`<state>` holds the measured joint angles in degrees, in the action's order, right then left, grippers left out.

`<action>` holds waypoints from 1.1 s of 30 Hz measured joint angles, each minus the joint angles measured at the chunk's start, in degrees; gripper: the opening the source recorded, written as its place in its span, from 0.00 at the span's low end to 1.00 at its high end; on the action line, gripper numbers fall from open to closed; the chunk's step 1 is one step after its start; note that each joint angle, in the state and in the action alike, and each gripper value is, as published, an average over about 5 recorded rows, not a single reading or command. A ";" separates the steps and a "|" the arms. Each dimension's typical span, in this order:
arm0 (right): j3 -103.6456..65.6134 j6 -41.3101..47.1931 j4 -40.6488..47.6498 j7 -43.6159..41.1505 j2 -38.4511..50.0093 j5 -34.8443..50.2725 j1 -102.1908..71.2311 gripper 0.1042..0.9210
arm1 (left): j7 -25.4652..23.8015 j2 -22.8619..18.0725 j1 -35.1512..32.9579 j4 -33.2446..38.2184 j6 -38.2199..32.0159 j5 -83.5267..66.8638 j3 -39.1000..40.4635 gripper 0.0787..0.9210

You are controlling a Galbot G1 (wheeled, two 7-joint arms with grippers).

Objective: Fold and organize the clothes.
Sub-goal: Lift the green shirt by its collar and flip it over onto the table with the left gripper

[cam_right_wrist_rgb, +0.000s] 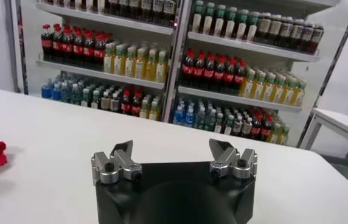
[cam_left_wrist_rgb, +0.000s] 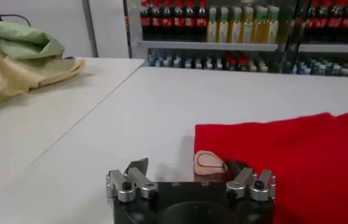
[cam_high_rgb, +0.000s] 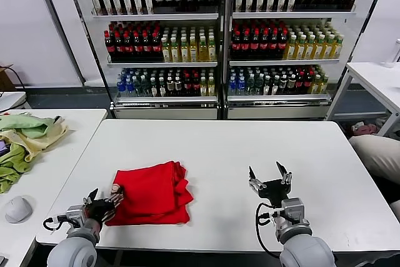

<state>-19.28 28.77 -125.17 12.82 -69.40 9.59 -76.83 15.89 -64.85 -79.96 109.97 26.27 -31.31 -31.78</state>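
On the white table (cam_high_rgb: 250, 148): red clothes (cam_high_rgb: 152, 193) lying folded near the front-left edge, both grippers disengaged.

The garment is seen doubled into a compact stack, its right side bunched unevenly; folding is judged largely done, with squaring and final placement judged outstanding. The left gripper (cam_high_rgb: 105, 206) is positioned at the stack's left edge, fingers apart, nothing clamped; a small pale tab (cam_left_wrist_rgb: 209, 163) is seen at the corner just ahead of it. The right gripper (cam_high_rgb: 270, 178) is held well apart from the stack over bare table, fingers spread. No writing can be read on the tab or on the shelved bottles (cam_high_rgb: 219, 35).
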 measured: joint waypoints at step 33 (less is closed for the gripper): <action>-0.36 -0.11 -1.04 0.10 0.39 -0.04 0.44 0.88 | -4.40 2.89 -2.93 5.01 -0.33 -2.19 -6.19 0.06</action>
<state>-19.64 28.66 -126.21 12.92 -69.01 9.55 -76.39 11.50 -61.96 -82.89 114.98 25.94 -33.50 -37.97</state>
